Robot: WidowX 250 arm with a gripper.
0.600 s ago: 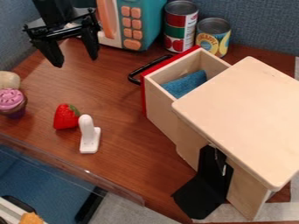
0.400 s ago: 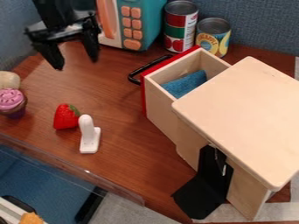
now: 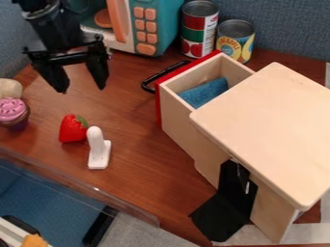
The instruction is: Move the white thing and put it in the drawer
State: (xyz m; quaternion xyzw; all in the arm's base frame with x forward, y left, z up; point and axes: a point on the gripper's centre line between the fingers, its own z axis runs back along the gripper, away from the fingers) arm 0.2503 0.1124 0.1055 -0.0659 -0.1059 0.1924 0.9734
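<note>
The black gripper (image 3: 82,90) hangs at the upper left with its two fingers spread and nothing between them. It is above and behind the white thing (image 3: 99,153), an L-shaped piece with a flat foot and a raised rounded arm, lying on the table at the lower left. The drawer (image 3: 178,110), with a red front and black handle, is pulled out of the wooden box (image 3: 268,120). A blue cloth (image 3: 205,92) lies inside it.
A red strawberry (image 3: 73,129) sits right beside the white thing. A cupcake (image 3: 13,112) is at the left edge. Behind stand a teal toy microwave (image 3: 158,24) and two cans (image 3: 199,29). A clear panel (image 3: 77,185) edges the table's front.
The gripper has come down and toward the front of the table, its fingers still apart. The white thing, strawberry and drawer have not moved.
</note>
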